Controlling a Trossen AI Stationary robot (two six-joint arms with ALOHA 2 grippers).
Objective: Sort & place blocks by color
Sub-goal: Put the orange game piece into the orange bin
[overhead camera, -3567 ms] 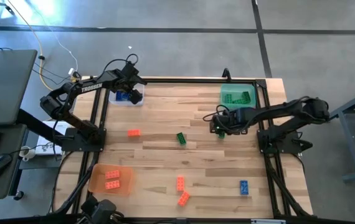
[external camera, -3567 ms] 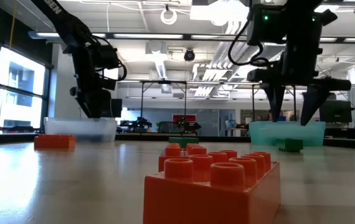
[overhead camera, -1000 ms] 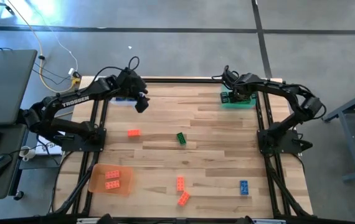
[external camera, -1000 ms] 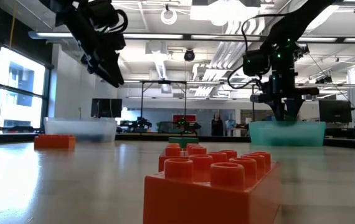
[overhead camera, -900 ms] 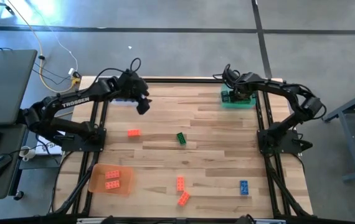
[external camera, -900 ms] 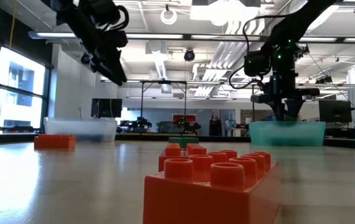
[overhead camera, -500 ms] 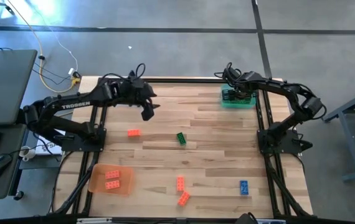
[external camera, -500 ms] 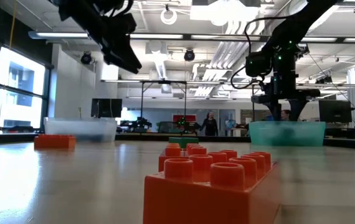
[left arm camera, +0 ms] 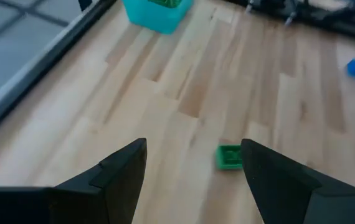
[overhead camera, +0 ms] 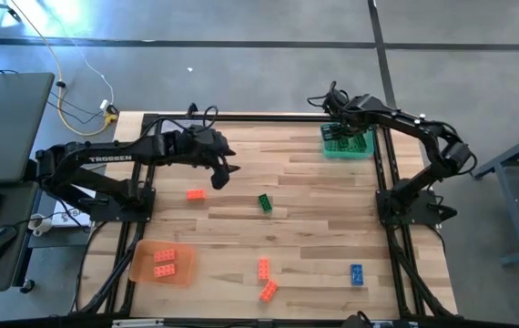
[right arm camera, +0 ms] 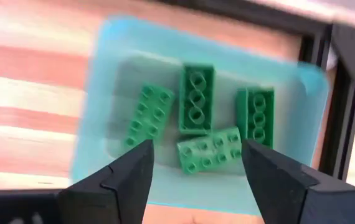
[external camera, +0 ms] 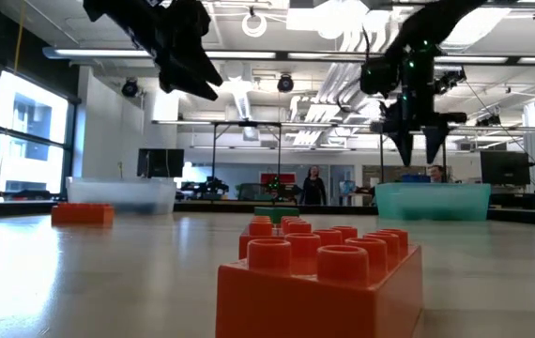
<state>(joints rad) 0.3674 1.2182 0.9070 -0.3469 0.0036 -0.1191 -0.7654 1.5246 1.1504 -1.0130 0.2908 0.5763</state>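
My left gripper point(overhead camera: 226, 171) hangs open and empty above the table's left middle, with a loose green block point(left arm camera: 229, 156) lying flat on the wood just beyond its fingers. My right gripper point(right arm camera: 196, 168) is open and empty above the green tray point(right arm camera: 103, 62) at the far right. Several green blocks point(right arm camera: 196, 99) lie flat in that tray. Loose on the table are the green block point(overhead camera: 265, 202), an orange block point(overhead camera: 196, 194), two orange blocks point(overhead camera: 266, 279) near the front and a blue block point(overhead camera: 357, 274). The orange tray point(overhead camera: 141, 271) holds two orange blocks.
The clear tray point(external camera: 122, 194) stands at the far left, mostly under my left arm in the high view. Black frame rails point(overhead camera: 387, 182) run along the table's sides. Bare wood lies between the loose blocks. A person point(external camera: 313, 185) stands far back in the room.
My left gripper has swung from the clear tray toward the table's middle and near side, closer to the loose green block, and stays open. My right gripper has opened over the green tray and risen clear of it.
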